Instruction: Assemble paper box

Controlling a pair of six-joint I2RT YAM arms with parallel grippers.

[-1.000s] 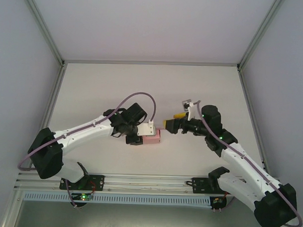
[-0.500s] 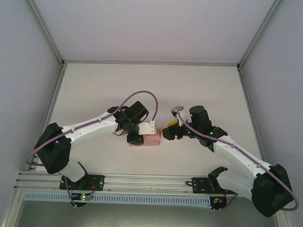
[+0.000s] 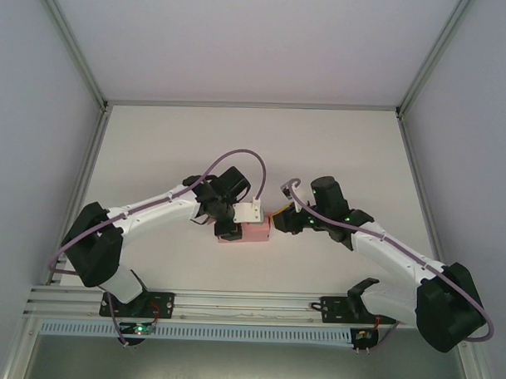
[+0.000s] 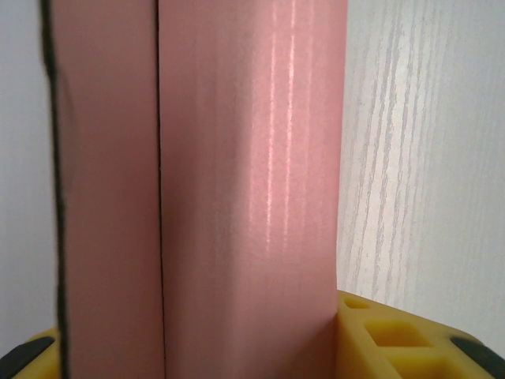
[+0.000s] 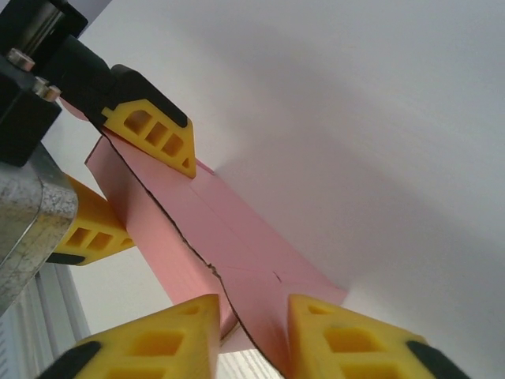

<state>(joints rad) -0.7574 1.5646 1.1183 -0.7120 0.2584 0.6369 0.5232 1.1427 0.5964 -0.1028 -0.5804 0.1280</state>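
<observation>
The paper box (image 3: 250, 233) is plain pink card with a faint sheen, folded into a small oblong. In the left wrist view 1 dark seam runs along its length. It lies low over the white counter (image 3: 238, 147), lengthwise between the 2 hands. I cannot tell whether it rests there or is raised a little.

The left hand (image 3: 229, 229) is at the box's left end, clamped on it. Its yellow fingers (image 5: 150, 134) press the box from 2 opposite sides.

The right hand (image 5: 252, 339) is at the box's right end. Its 2 yellow fingers stand close together, with the box's cut end edge and a flap in the narrow gap between them. I cannot tell whether they pinch the card or only flank it.

1 second earlier the right hand stood just clear of the box's right end with its fingers spread wide. It has since moved in against that end and drawn them in. The right arm (image 3: 384, 252) has swung lower beside the box. The box and the left hand remain in much the same place. A purple cable (image 3: 237, 158) arches beyond the box's left end.
</observation>
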